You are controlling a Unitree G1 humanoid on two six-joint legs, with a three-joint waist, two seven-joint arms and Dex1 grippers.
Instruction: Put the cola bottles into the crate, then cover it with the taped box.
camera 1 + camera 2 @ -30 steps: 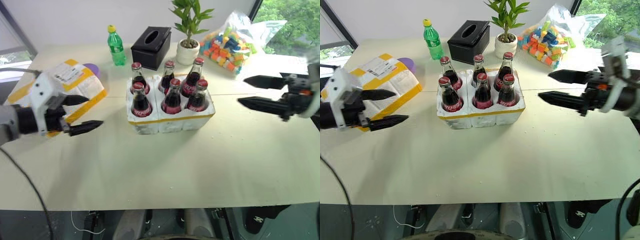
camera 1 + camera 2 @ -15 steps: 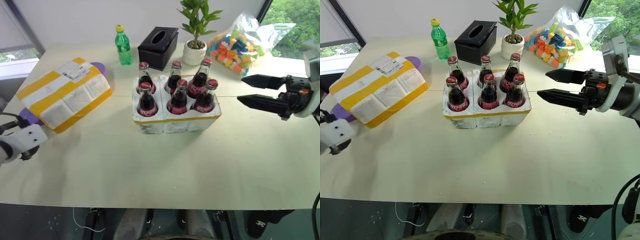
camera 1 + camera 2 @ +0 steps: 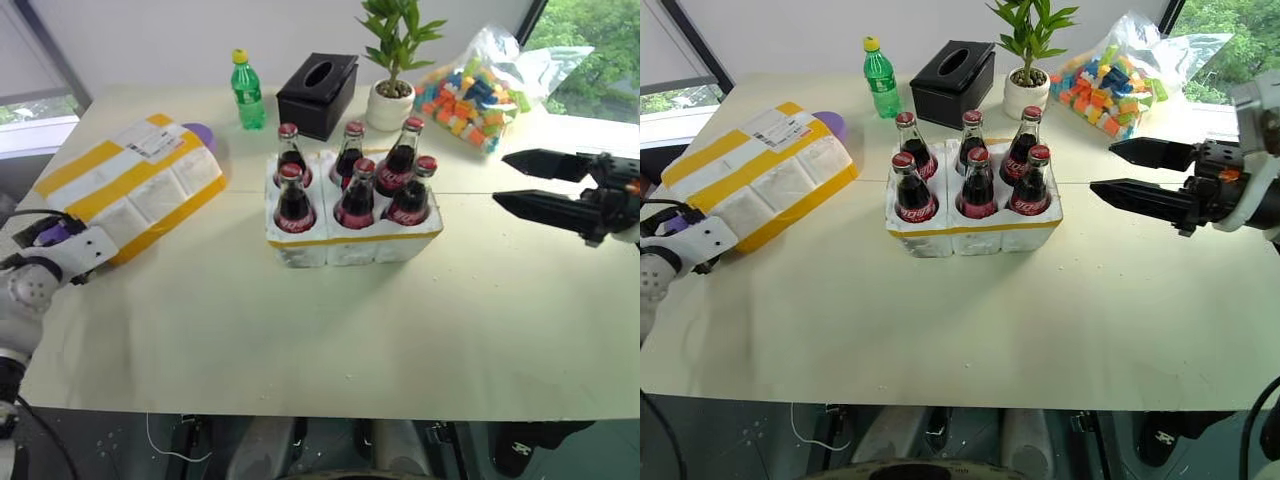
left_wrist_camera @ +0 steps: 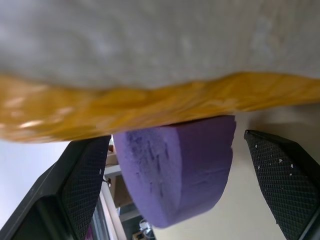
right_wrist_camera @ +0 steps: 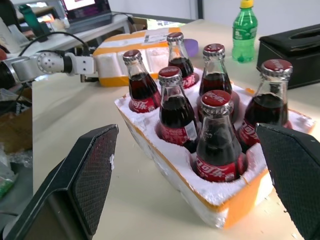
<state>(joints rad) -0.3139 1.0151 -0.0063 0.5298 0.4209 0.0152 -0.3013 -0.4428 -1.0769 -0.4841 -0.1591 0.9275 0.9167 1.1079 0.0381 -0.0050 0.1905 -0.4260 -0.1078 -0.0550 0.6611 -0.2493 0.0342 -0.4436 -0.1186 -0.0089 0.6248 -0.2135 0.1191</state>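
Pale table (image 3: 300, 320): six cola bottles (image 3: 350, 185) seated in crate (image 3: 352, 245); taped box (image 3: 130, 185) left; left gripper (image 4: 175, 175) spread at its corner; right gripper (image 3: 515, 180) spread, empty.

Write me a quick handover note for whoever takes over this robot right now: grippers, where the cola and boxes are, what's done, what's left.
Left gripper: open, empty, at the near left corner of the taped box.
Right gripper: open, empty, hovering right of the crate.
Done: all six cola bottles stand in the crate's wells.
The taped box rests on the table, with purple foam at its ends, left of the crate.
Left: lift the taped box and set it over the crate.
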